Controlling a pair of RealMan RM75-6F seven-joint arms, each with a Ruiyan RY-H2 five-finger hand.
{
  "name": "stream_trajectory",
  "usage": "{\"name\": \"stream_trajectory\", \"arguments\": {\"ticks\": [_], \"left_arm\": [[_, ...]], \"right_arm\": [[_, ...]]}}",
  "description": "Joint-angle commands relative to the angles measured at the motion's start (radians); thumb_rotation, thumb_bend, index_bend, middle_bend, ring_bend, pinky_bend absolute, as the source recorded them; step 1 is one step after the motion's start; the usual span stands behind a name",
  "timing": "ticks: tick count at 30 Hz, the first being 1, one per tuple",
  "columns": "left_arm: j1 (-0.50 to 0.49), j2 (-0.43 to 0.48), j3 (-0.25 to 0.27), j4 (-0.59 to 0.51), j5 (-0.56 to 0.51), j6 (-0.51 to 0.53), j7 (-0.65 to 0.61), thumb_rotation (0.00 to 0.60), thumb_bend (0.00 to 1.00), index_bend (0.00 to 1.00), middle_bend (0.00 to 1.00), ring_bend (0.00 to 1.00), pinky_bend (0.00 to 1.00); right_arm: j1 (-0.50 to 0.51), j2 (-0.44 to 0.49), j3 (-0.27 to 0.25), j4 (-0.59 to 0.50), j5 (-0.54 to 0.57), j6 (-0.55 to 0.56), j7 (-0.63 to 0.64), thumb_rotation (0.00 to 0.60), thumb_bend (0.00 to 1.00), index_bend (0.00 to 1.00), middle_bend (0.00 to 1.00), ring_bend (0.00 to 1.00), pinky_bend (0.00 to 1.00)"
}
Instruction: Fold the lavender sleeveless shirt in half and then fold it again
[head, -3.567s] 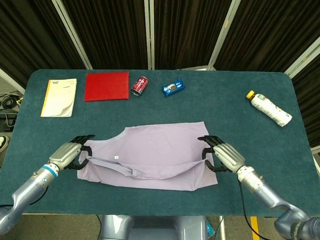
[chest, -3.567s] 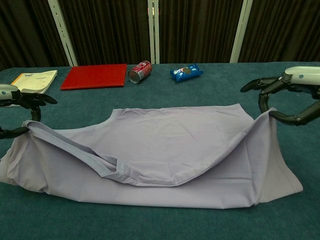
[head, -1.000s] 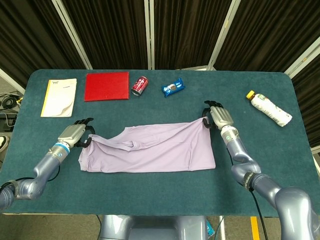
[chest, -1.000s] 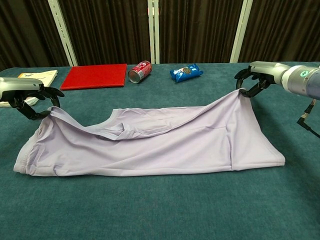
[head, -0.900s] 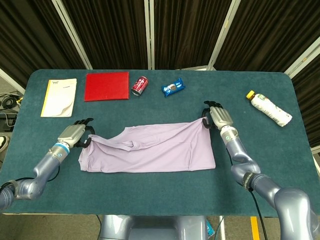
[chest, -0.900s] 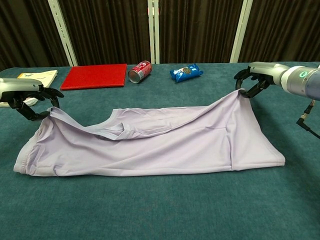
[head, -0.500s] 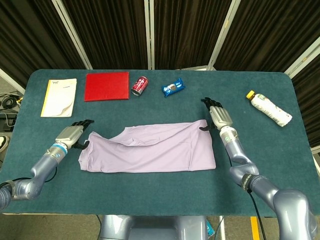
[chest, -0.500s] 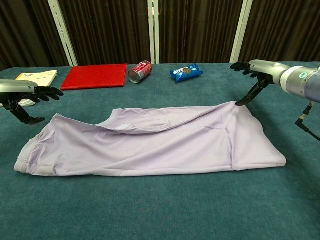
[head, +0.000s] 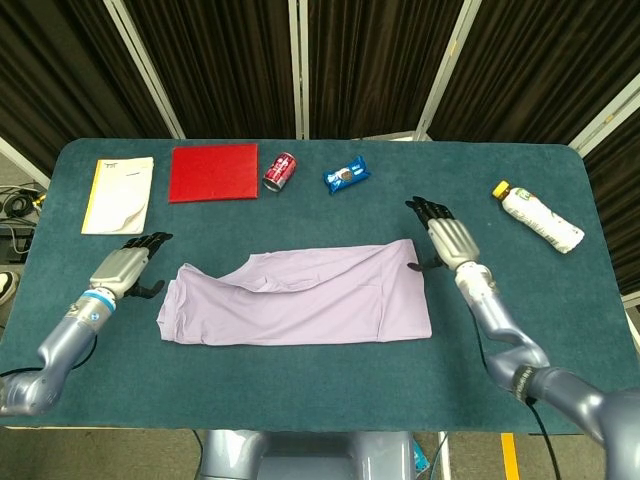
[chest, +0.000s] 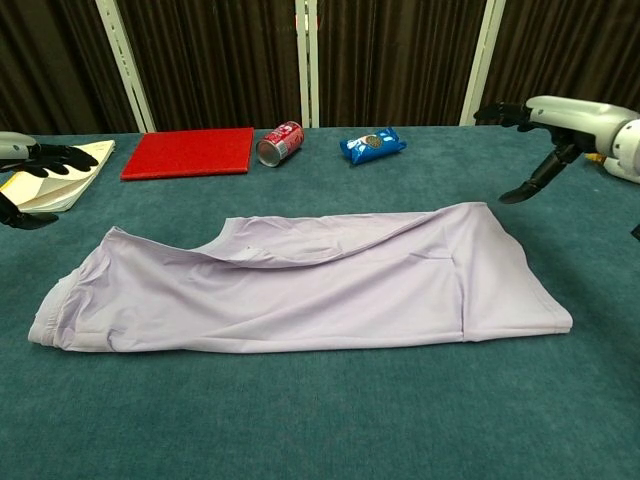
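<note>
In the head view, the lavender sleeveless shirt (head: 300, 296) lies folded once on the dark teal table (head: 320, 400), a wide band at lower centre of the frame with its long axis running left to right. The near edge is straight; the far edge is uneven, with a curved dip left of centre. The left hand (head: 122, 267) sits just left of the shirt, fingers spread and holding nothing. The right hand (head: 447, 238) sits just off the shirt's upper right corner, fingers likewise apart and empty. Along the upper part of the frame lie a pale booklet (head: 119, 194), a red board (head: 214, 172), a red can (head: 279, 169) on its side, a blue snack pack (head: 346, 175) and, far right, a white bottle (head: 538, 216) with a yellow cap; no writing is readable.

In the chest view, the shirt (chest: 300, 285) fills the middle, smooth with soft creases, the armhole curve at upper left. The left hand (chest: 30, 165) is at the left edge, the right hand (chest: 545, 125) at upper right, both clear of the cloth.
</note>
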Motion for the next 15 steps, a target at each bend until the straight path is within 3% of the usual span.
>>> {"name": "stream_trajectory", "arguments": {"ticks": [1,7,15], "left_arm": [[0.047,0.045,0.014,-0.035,0.096,0.048,-0.05,0.6,0.48,0.0,0.0,0.0,0.0],[0.102,0.083,0.042,-0.055,0.229,0.104,-0.131,0.6,0.48,0.0,0.0,0.0,0.0],[0.115,0.1,0.048,-0.085,0.307,0.132,-0.162,0.6,0.48,0.0,0.0,0.0,0.0]], "right_arm": [[-0.077,0.119,-0.055,-0.143,-0.066,0.094,-0.027,0.6,0.0,0.04,0.0,0.0,0.0],[-0.193,0.264,-0.131,-0.301,-0.137,0.224,-0.028,0.6,0.0,0.04,0.0,0.0,0.0],[-0.348,0.378,-0.207,-0.422,-0.207,0.422,-0.035,0.6,0.0,0.05,0.0,0.0,0.0]]}}
